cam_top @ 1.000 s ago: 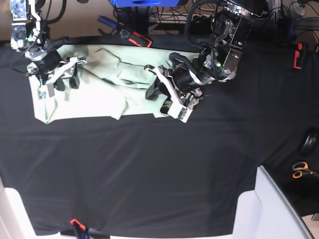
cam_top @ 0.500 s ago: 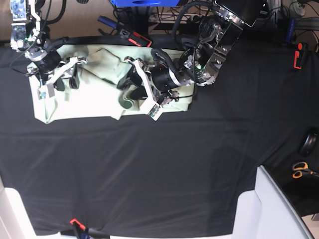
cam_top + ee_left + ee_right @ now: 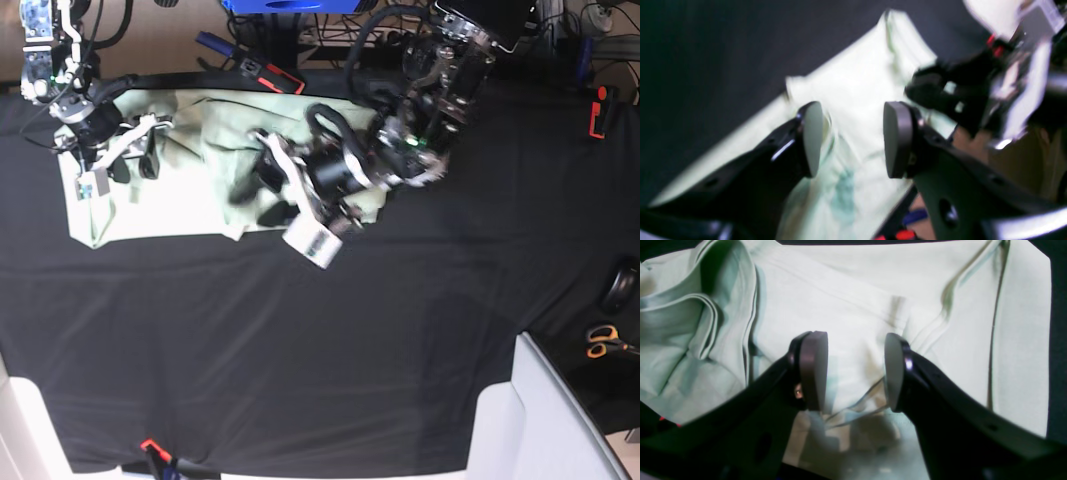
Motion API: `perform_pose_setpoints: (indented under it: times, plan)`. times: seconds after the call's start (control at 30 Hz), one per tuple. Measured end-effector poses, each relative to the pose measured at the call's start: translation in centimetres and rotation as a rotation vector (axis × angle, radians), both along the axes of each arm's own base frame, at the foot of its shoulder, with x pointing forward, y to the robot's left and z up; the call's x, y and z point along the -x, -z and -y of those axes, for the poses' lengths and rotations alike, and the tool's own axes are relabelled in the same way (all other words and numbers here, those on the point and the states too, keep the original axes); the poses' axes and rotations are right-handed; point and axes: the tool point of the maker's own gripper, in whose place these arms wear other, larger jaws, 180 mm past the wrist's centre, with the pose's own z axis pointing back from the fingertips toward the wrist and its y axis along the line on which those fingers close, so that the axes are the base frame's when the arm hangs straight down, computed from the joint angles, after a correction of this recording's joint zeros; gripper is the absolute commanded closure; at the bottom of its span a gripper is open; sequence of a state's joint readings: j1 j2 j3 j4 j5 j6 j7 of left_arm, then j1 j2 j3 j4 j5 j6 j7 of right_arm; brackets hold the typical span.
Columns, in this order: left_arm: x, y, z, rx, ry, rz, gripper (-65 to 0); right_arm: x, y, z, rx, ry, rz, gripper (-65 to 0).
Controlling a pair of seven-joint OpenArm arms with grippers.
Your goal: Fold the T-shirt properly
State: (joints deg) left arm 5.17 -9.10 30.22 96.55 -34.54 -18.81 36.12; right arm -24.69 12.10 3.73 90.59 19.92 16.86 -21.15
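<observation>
A pale mint-green T-shirt (image 3: 190, 185) lies crumpled toward eleven o'clock on the black-draped surface (image 3: 320, 340). Both the left end effector (image 3: 853, 140) and right end effector (image 3: 857, 370) hover above it, released, grasping nothing.

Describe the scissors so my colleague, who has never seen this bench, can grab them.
Start at the black cloth covering the table and follow it to the base view's right edge. Beside the white panel lie the scissors, the only thing there with orange handles.
</observation>
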Motion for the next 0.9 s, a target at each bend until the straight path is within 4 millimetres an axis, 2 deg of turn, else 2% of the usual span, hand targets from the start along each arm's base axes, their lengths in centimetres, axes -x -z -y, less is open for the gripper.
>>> perform_pose_setpoints:
  times: [0.07, 0.1, 0.17, 0.23, 0.3, 0.37, 0.43, 0.47, 0.53, 0.57, 0.63, 0.7, 0.77, 0.83, 0.9]
  plan:
    - [-2.2, -0.7, -3.9, -0.021, -0.110, 0.038, -7.4, -0.1, -0.3, -0.1, 0.004, -0.005, 0.003, -26.6]
    - [-3.1, -0.6, -6.8, -0.049, -0.180, 0.047, 0.0, -0.3, -0.7, -0.5, 0.008, -0.018, 0.014, -26.6]
    - [-3.5, 0.8, -13.9, -0.137, -0.332, 0.023, 0.0, -0.7, -1.5, -2.5, -0.005, -0.082, 0.040, -26.6]
    - [-2.1, 2.5, -21.0, -0.235, -0.470, -0.032, 0.0, -0.8, -2.5, -5.5, -0.045, -0.151, 0.066, -26.4]
    - [-0.2, 3.3, -26.8, -0.298, -0.586, -0.074, 0.0, -0.8, -3.4, -7.7, -0.075, -0.213, 0.087, -25.2]
    - [1.7, 3.5, -33.1, -0.406, -0.709, -0.092, 0.0, -1.0, -3.5, -9.6, -0.076, -0.276, 0.073, -18.7]
    - [4.5, 3.5, -39.8, -0.539, -0.857, -0.113, 0.0, -1.5, -3.4, -11.2, -0.060, -0.337, 0.041, -7.4]
    - [5.9, 3.4, -42.3, -0.601, -0.909, -0.132, 0.0, -2.1, -3.6, -12.2, -0.058, -0.364, 0.038, -1.6]
    - [9.1, 3.2, -46.4, -0.730, -1.010, -0.169, 0.0, -3.1, -4.7, -14.9, -0.084, -0.417, 0.058, -0.3]
    - [10.5, 3.3, -47.5, -0.789, -1.037, -0.190, 0.0, -3.4, -5.2, -16.0, -0.096, -0.439, 0.062, -0.9]
    - [11.9, 3.4, -48.3, -0.838, -1.057, -0.213, 0.0, -4.0, -6.0, -17.6, -0.109, -0.470, 0.075, -0.3]
    - [12.4, 3.5, -48.6, -0.880, -1.053, -0.216, 0.0, -4.8, -6.7, -18.9, -0.123, -0.483, 0.081, -0.3]
    - [11.5, 2.9, -48.3, -0.860, -1.056, -0.140, 0.0, -5.8, -6.8, -19.9, -0.136, -0.479, 0.076, -0.3]
    - [11.6, 3.1, -47.8, -0.842, -1.061, -0.116, 0.0, -6.2, -5.5, -20.8, -0.149, -0.475, 0.026, -0.3]
    - [12.2, 3.8, -47.1, -0.836, -1.058, -0.130, 0.0, -5.7, -3.3, -21.2, -0.151, -0.470, -0.045, -0.3]
